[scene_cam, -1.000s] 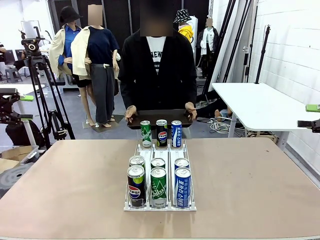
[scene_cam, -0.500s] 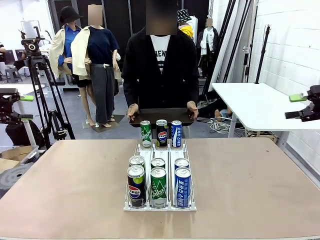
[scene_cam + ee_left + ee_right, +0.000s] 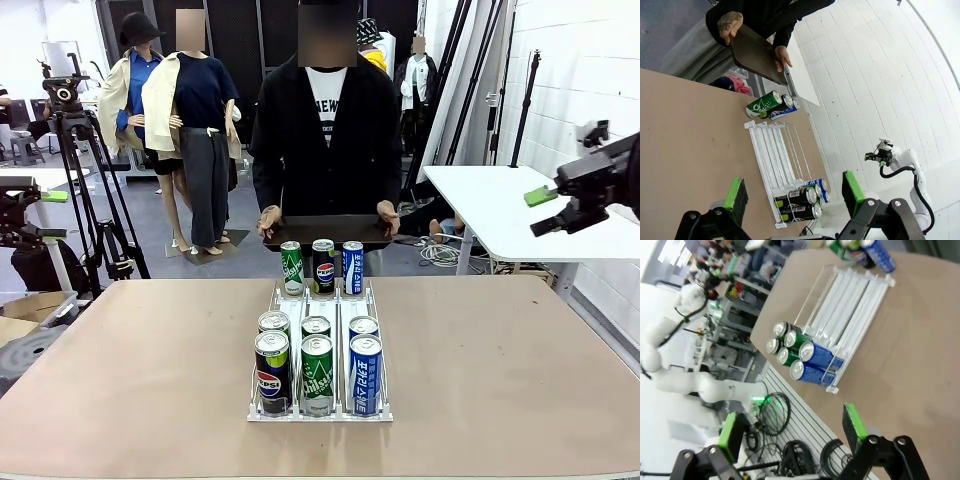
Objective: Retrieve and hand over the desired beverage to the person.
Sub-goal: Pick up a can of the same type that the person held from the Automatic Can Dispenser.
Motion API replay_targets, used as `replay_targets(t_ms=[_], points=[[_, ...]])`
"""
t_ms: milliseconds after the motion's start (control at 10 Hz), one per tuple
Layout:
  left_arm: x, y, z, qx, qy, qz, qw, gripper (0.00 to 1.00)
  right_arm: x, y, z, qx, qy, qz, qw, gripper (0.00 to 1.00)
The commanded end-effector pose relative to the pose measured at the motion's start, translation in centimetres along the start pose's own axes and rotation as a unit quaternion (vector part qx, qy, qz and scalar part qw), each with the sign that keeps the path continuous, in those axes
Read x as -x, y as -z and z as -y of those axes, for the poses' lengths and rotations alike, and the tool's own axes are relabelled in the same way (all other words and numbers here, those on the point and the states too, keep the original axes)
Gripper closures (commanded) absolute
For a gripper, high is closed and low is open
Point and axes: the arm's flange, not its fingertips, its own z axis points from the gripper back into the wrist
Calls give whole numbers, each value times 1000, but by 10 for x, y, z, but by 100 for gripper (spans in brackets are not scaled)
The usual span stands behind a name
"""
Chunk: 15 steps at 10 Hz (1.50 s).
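since a second ago our right fingers (image 3: 540,195) have climbed in from the right edge of the front view. they now hang high up, well to the right of the bench (image 3: 130,370) and well apart from everything on it. the person (image 3: 322,140) has straightened up a little behind the far edge. our right fingers stand wide apart with nothing between them. in the right wrist view they look down from a height and at a slant on the near end of the rack (image 3: 320,300). our left fingers (image 3: 736,194) are spread wide too, and empty. in the left wrist view their green pads frame the bench from above, clear of the drinks.

the drinks sit in a clear three-lane rack at the middle of the bench. the near cans (image 3: 317,375) stand upright at our end in two rows of three. the front row has a black pepsi on the left, a green can in the middle and a blue one on the right. the far cans (image 3: 324,266) stand in a single row at the person's end, green, black pepsi and blue from left to right. the lanes between the two groups are bare.

the person stands at the far side and holds a dark tray (image 3: 325,232) level with both hands, one at each end. the tray is just beyond the far cans.
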Motion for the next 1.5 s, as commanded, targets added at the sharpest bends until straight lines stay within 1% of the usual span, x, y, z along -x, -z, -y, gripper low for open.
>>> replay_targets(t_ms=[0, 200, 400, 500, 800, 1100, 1400], points=[[0, -2, 1, 0, -1, 2, 1000, 0, -8, 16, -22, 37, -3, -40, 999, 0], [0, -2, 1, 0, -1, 2, 1000, 0, -16, 31, -47, 66, -20, -67, 995, 0], [0, -2, 1, 0, -1, 2, 1000, 0, -16, 54, -67, 89, -38, -105, 990, 0], [0, -2, 1, 0, -1, 2, 1000, 0, -18, 66, -77, 101, -46, -103, 988, 0], [0, -2, 1, 0, -1, 2, 1000, 0, -24, 89, -106, 144, -72, -133, 978, 0], [0, -2, 1, 0, -1, 2, 1000, 0, -24, 129, -126, 200, -100, -174, 959, 0], [0, -2, 1, 0, -1, 2, 1000, 0, -22, 168, -138, 231, -123, -212, 941, 0]])
